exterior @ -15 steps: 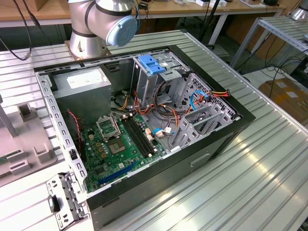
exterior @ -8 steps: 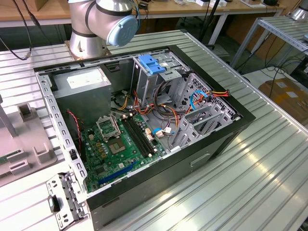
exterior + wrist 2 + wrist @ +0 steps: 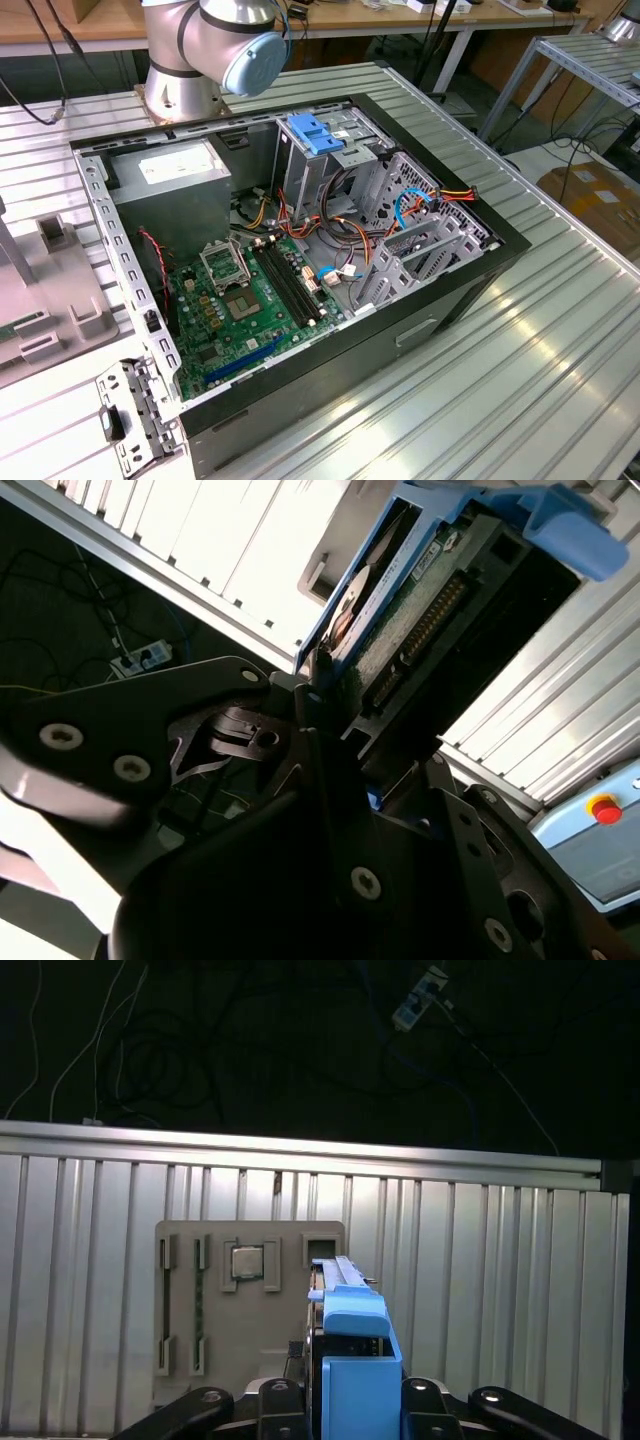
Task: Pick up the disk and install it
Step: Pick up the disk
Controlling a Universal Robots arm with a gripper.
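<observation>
Claw (image 3: pixel 350 1396): clamping the disk (image 3: pixel 354 1332) by its blue rails, both fingers pressing in.
Disk: standing on edge above the grey fixture (image 3: pixel 190 1300), which is lying at 9 o'clock from the computer case (image 3: pixel 330 385).
Risk: thin edge grip possibly letting it tilt and jam.
</observation>
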